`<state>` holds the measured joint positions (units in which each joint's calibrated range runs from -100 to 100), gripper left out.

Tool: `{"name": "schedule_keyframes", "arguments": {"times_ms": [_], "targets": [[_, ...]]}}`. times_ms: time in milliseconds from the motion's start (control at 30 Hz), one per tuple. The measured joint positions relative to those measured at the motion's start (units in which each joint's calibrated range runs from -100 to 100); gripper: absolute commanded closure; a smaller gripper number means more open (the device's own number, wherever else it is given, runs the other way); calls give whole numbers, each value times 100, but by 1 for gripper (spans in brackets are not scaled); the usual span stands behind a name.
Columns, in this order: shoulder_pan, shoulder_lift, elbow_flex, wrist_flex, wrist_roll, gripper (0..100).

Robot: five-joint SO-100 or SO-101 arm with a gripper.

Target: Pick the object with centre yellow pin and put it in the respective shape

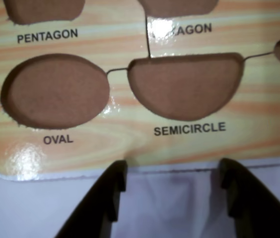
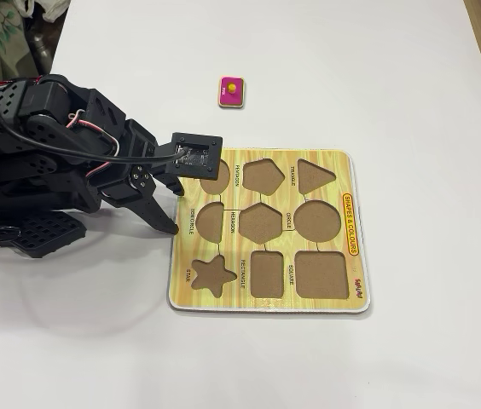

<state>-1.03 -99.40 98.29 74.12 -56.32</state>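
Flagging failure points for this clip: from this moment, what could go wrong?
1. The open, empty pincer hovers at the board edge, far from the pink piece; lowering here could nudge the board.
2. The piece is small with a round yellow knob; a grasp might slip.
3. RECTANGLE cutout sits beside SQUARE cutout; misplacement is possible.

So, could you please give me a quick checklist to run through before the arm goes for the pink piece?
1. Gripper open and empty: ok.
2. Pink rectangle piece lying flat on the table, yellow knob up, nothing around it: ok.
3. Gripper over the piece: not ok; it hangs at the shape board's edge by OVAL and SEMICIRCLE.
4. RECTANGLE cutout empty: ok.
5. Piece visible in the wrist view: not ok.
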Motion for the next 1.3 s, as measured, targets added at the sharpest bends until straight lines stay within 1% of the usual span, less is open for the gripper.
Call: {"name": "schedule_keyframes", "arguments": {"times_ms": [1300], "targets": [[0,0,0,0,0,78]]}}
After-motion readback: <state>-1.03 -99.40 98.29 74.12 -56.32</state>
